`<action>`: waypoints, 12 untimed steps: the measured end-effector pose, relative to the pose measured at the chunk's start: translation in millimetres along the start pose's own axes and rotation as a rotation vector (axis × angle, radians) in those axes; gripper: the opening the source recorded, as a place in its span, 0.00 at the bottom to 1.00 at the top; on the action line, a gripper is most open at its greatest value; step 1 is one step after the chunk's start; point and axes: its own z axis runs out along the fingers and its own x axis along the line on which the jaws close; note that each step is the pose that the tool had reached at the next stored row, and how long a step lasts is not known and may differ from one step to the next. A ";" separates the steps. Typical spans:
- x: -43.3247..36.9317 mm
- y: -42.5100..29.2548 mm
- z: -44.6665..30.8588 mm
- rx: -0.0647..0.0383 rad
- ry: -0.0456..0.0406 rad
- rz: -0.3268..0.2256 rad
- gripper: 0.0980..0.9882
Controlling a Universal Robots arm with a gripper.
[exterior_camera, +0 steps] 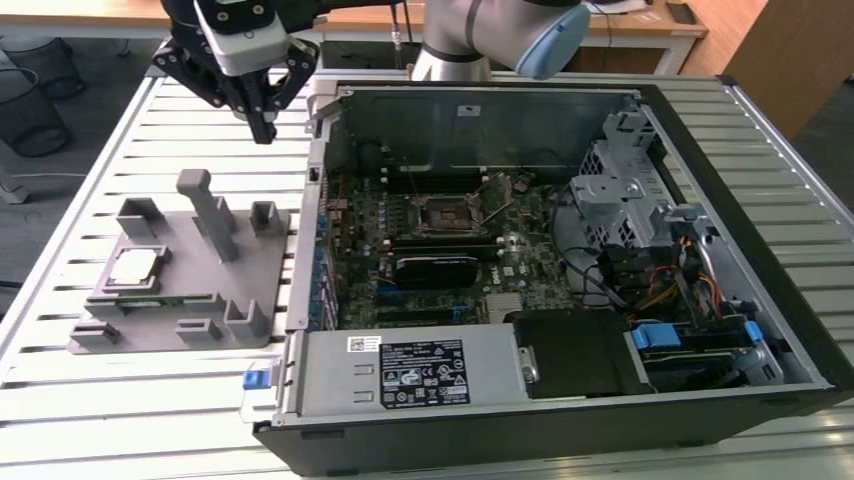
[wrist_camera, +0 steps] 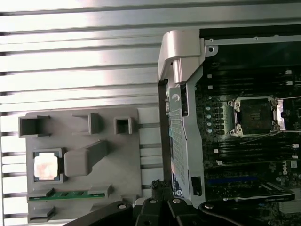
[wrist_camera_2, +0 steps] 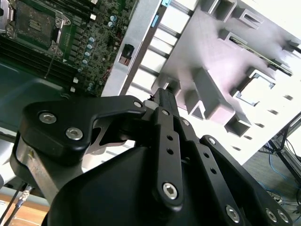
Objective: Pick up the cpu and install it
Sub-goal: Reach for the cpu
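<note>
On the slatted tabletop (exterior_camera: 134, 420), at the exterior view's left of the open computer case (exterior_camera: 467, 125), the cpu (exterior_camera: 134, 268) is seated in a square pocket of the grey fixture block (exterior_camera: 194, 265). The jaws are held above the tabletop beyond the block, near the case corner, closed together, nothing gripped. The motherboard socket (exterior_camera: 445, 212) is located inside the case, well apart from the cpu.
</note>
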 end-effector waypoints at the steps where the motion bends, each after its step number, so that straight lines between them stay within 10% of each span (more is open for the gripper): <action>1: 0.5 0.0 0.1 0.000 0.0000 0.000 0.01; 12: 4.0 -0.3 0.9 0.000 0.0005 0.000 0.01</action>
